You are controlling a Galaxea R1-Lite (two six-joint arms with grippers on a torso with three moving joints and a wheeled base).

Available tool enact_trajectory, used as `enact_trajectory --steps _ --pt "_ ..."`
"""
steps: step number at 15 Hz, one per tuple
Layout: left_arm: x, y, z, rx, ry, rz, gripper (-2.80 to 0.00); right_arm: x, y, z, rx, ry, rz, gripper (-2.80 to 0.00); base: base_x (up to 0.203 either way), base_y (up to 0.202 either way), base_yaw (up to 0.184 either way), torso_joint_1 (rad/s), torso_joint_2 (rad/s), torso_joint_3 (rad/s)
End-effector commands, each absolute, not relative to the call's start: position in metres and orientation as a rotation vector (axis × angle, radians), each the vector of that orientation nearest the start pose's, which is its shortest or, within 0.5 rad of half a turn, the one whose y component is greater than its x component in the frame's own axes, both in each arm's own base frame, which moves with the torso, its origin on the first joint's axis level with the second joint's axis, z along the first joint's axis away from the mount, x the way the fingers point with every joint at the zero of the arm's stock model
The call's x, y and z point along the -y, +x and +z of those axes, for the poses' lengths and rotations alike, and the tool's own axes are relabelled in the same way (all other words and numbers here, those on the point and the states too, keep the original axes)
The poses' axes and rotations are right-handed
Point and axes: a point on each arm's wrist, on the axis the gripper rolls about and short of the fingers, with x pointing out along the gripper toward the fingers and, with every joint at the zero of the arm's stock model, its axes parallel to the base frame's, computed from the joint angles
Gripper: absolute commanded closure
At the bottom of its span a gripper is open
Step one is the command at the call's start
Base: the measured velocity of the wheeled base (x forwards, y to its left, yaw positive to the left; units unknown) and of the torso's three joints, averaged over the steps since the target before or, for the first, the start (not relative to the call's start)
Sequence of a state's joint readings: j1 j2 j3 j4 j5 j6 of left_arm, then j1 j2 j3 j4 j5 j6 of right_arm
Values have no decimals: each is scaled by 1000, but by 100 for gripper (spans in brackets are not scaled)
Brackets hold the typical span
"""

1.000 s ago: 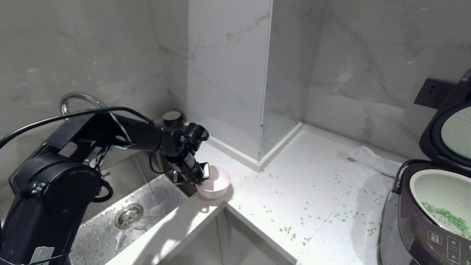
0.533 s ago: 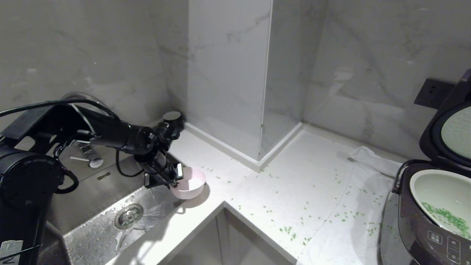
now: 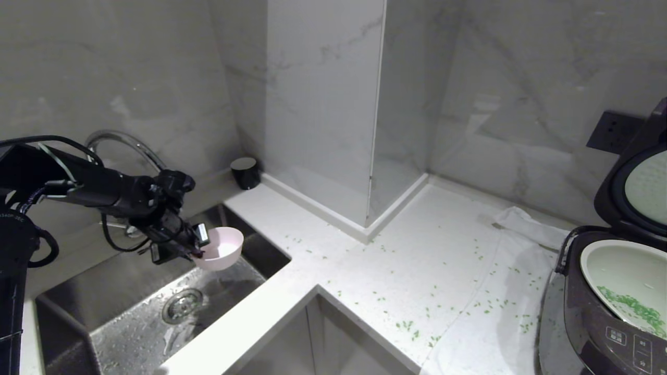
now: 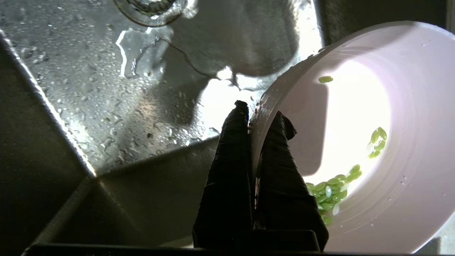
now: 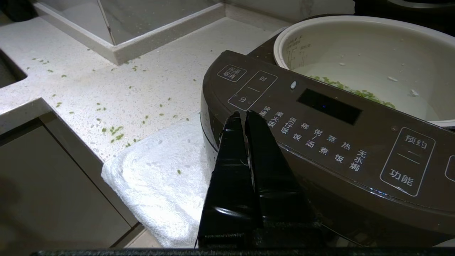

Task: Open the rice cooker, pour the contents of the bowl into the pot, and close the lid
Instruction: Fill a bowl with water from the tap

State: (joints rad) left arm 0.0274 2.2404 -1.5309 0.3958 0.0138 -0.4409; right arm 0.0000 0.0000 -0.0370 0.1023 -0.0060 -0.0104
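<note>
While the right gripper (image 5: 241, 119) hangs nearest the robot with its two black fingers pressed together on nothing, just in front of the rice cooker (image 5: 320, 142), its wrist view alone makes the cooker's panel readable: white Chinese labels in a row, among them 快煮饭, 柴火饭, 煲仔饭, 稀饭, 粥/汤, 蒸煮, 热饭 and 无水焗, with boxed buttons marked 保温/取消, 时/分 and 预约/功能 around a dark display. In the head view the same panel (image 3: 633, 341) shows only as small unreadable marks at the right end of the counter. A white towel (image 5: 167, 177) lies under the cooker's front, reaching the counter's near edge. Behind the panel sits the pot (image 3: 625, 281), pale inside, with the contents (image 3: 633, 308) as a band of green bits along its bottom. The lid (image 3: 638, 177) stands raised behind it, its pale round inner plate facing forward.

Loose green bits (image 3: 411, 328) are scattered over the white counter (image 3: 427, 250) between cooker and sink.

At the counter's left end, the left gripper (image 3: 195, 249) is clamped on the rim of the bowl (image 3: 221, 249), holding it in the air above the wet steel sink (image 3: 130, 312), near the drain (image 3: 181, 306). Only the left wrist view looks into the bowl (image 4: 373, 142): one finger (image 4: 231, 160) outside the wall, one inside, and a few green bits (image 4: 334, 185) left clinging to the white interior.

Farther back, a curved tap (image 3: 122, 143) rises behind the sink, a small dark cup (image 3: 245, 172) stands at the counter's back corner, and a black wall socket (image 3: 612, 133) sits on the marble wall behind the cooker.
</note>
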Motion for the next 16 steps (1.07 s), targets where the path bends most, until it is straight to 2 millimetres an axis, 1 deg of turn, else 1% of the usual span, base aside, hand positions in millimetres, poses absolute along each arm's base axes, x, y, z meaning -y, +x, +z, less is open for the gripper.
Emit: enact_trajectory --steps 1,3,6,10,12,16 --pt "-38 415 86 -1064 -431 332 0 0 -26 75 -66 -11 -6 0 0 0 0 0 0 0" --pt "-55 422 82 -1036 -451 363 0 0 -26 75 -66 -11 -6 0 0 0 0 0 0 0" --pt "-74 434 77 -992 -474 397 0 0 -26 75 -66 -11 -6 0 0 0 0 0 0 0" --pt "-83 449 73 -955 -487 413 0 0 -26 75 -66 -11 -6 0 0 0 0 0 0 0" --pt "-89 455 76 -923 -508 432 0 0 -26 75 -66 -11 -6 0 0 0 0 0 0 0" --pt "-94 465 75 -883 -530 456 0 0 -26 75 -66 -11 -6 0 0 0 0 0 0 0"
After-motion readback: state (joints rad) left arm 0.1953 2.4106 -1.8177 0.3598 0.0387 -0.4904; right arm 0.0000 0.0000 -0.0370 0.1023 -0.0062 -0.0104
